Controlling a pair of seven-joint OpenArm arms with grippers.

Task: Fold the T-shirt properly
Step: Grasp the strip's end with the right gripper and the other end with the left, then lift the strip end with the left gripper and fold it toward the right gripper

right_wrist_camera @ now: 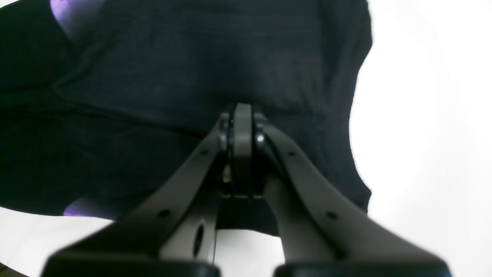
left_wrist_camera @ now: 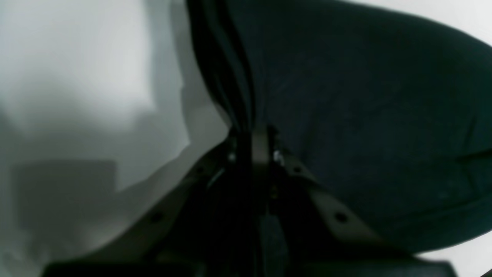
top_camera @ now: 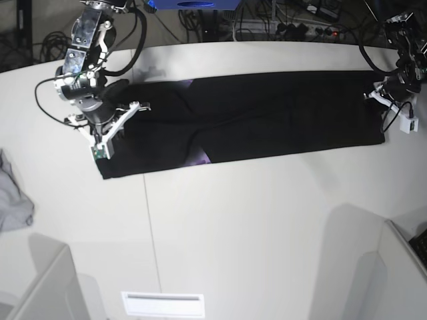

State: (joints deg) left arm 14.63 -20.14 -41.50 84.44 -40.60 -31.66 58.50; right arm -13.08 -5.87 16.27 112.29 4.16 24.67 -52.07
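Left wrist view: the left gripper has its grey fingers drawn together on a bunched fold of the large black fabric T-shirt, which spreads out to the right over the pale table.

Right wrist view: the right gripper is pinched tight on the black cloth, and small purple patches show at the shirt's far left and near left edges.

Base view: the T-shirt lies as a long band across the far half of the white table. The right gripper holds its left end, the left gripper its right end. A small crumpled light grey cloth sits at the table's left edge.
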